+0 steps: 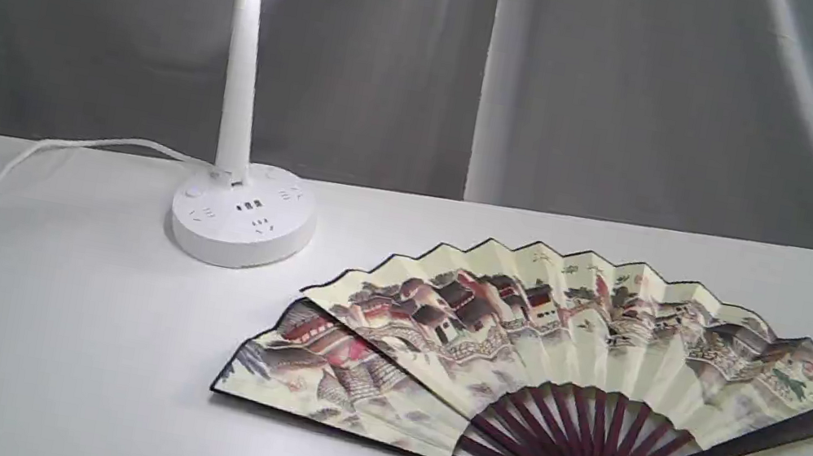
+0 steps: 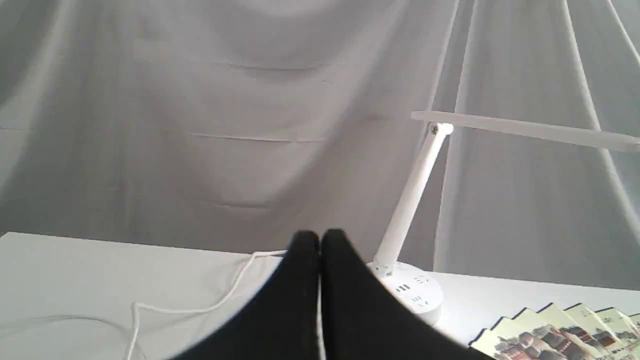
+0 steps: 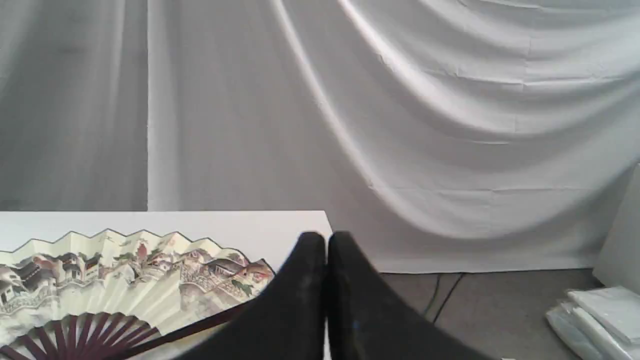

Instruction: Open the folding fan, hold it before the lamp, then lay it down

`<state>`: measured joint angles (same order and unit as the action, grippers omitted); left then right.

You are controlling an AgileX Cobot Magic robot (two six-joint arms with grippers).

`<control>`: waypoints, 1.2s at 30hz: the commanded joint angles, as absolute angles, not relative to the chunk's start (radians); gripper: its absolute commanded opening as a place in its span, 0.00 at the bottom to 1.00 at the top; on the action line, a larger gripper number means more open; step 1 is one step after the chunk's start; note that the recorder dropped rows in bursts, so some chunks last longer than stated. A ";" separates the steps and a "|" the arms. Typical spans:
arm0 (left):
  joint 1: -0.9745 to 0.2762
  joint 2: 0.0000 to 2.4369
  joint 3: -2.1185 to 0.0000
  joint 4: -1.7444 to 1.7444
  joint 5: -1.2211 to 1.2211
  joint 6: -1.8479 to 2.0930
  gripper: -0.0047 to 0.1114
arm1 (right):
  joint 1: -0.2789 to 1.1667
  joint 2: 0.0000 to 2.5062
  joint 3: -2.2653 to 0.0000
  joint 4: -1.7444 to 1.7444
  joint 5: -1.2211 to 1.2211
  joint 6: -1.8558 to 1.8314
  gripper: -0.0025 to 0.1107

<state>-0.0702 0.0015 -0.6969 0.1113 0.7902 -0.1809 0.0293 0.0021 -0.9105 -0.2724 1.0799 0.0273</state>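
The folding fan [image 1: 548, 367] lies spread open and flat on the white table [image 1: 26, 329], right of centre, its maroon pivot toward the front edge. Its painted leaf also shows in the right wrist view [image 3: 125, 270] and at a corner of the left wrist view [image 2: 560, 330]. The white lamp [image 1: 240, 109] stands upright at the back left, behind and left of the fan. In the left wrist view the lamp [image 2: 415, 200] rises just past my left gripper [image 2: 320, 240], which is shut and empty. My right gripper [image 3: 326, 242] is shut and empty, off the fan's right end. Neither arm appears in the exterior view.
The lamp's white cord [image 1: 11, 170] trails across the table toward its left edge. Grey cloth [image 1: 643, 94] hangs behind the table. Beyond the table's right end, a dark cable [image 3: 445, 295] and stacked white packets [image 3: 595, 315] lie on the floor.
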 commanded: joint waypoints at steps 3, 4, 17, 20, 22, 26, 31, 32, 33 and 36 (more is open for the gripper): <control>-0.068 0.000 -0.555 0.111 0.660 -0.180 0.04 | 0.032 0.000 -0.791 -0.208 0.974 0.030 0.02; -0.068 0.000 -0.520 0.111 0.651 -0.180 0.04 | 0.032 0.000 -0.759 -0.191 0.952 0.030 0.02; -0.068 0.000 -0.292 0.156 0.341 -0.186 0.04 | 0.032 0.000 -0.333 -0.096 0.465 0.027 0.02; -0.068 0.000 -0.231 0.156 0.250 -0.184 0.04 | 0.032 0.000 -0.251 -0.096 0.335 0.027 0.02; -0.068 0.000 -0.181 0.156 0.165 -0.184 0.04 | 0.032 0.000 -0.217 -0.083 0.266 0.027 0.02; -0.068 0.000 -0.086 0.155 0.074 -0.184 0.04 | 0.032 0.000 -0.147 -0.066 0.202 0.029 0.02; -0.068 0.000 0.000 0.147 0.034 -0.190 0.04 | 0.032 0.000 -0.048 -0.042 0.182 0.033 0.02; -0.068 0.000 0.000 0.140 0.021 -0.190 0.04 | 0.032 0.000 -0.030 -0.031 0.174 0.033 0.02; -0.068 0.000 0.000 0.136 0.036 -0.190 0.04 | 0.032 0.000 -0.005 -0.022 0.159 0.033 0.02; -0.068 0.000 0.000 0.136 0.096 -0.187 0.04 | 0.032 0.000 0.000 0.015 0.207 0.033 0.02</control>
